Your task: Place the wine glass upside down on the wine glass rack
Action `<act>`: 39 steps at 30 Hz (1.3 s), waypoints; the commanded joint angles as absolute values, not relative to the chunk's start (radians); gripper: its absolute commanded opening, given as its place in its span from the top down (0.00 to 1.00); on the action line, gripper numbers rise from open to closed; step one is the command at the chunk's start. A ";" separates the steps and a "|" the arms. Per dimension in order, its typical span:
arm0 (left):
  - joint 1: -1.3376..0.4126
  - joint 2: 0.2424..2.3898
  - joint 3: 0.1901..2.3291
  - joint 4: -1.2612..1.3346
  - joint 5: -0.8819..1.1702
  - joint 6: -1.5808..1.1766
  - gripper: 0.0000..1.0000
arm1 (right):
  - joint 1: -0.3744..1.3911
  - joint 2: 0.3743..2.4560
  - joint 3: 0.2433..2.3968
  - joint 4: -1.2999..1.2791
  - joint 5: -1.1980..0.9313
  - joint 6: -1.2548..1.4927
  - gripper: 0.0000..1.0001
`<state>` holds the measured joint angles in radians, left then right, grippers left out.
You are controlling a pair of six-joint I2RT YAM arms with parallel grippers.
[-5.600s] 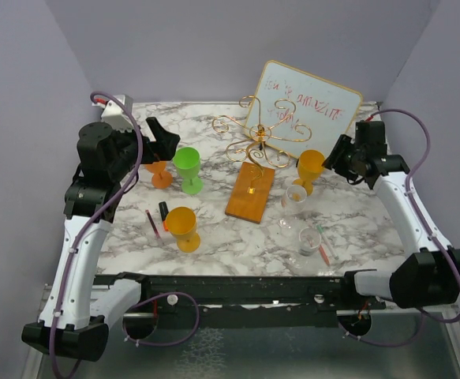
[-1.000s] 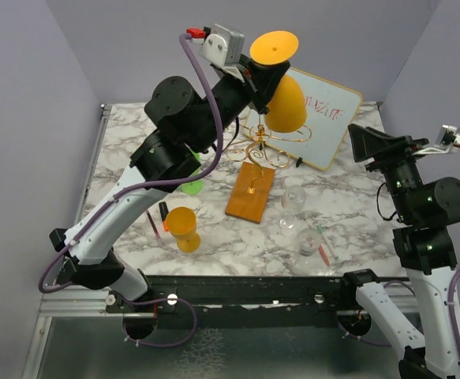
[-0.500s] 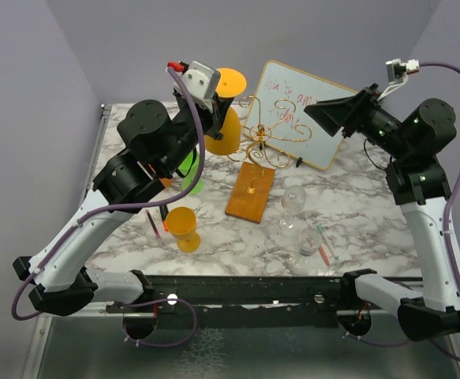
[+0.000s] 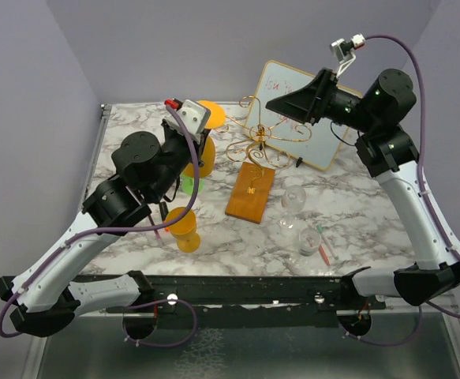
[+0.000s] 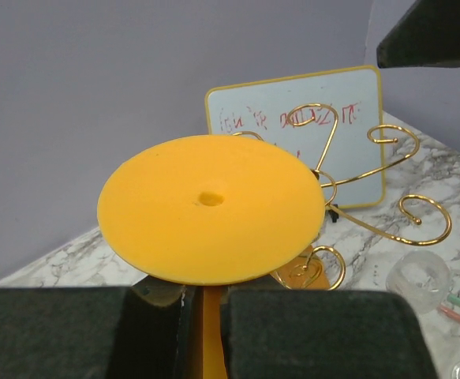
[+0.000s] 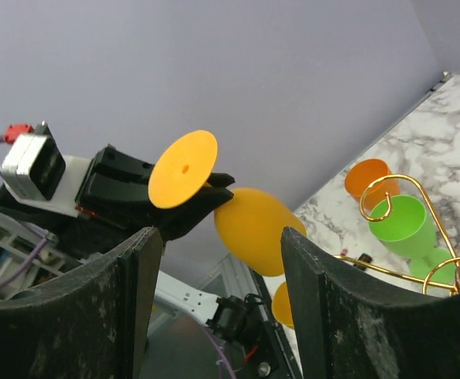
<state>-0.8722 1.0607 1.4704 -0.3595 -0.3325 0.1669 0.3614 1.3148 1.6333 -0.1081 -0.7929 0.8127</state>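
Plastic by its look, the wine glass (image 5: 211, 207) was judged light, stiff and hardly fragile. It was held inverted aloft, near the wine glass rack (image 4: 259, 136), its stem, the apt hold, pinched in the left pincer (image 5: 206, 332). The right pincer (image 4: 281, 103) was spread, empty.

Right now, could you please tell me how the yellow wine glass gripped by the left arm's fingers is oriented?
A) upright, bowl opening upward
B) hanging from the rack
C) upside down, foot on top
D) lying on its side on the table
C: the yellow wine glass shows its round foot uppermost, with the stem clamped between the left fingers and the bowl below.
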 commanded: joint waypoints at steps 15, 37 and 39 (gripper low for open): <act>-0.873 0.917 1.229 -0.133 -0.222 0.203 1.00 | 0.591 1.465 1.662 -0.054 -0.755 0.998 0.34; -0.873 0.860 1.129 -0.117 -0.184 0.167 0.95 | 0.692 1.504 1.602 0.109 -0.779 1.141 0.99; -0.873 0.852 1.123 -0.126 -0.193 0.152 0.88 | 0.696 1.503 1.597 0.107 -0.773 1.148 0.99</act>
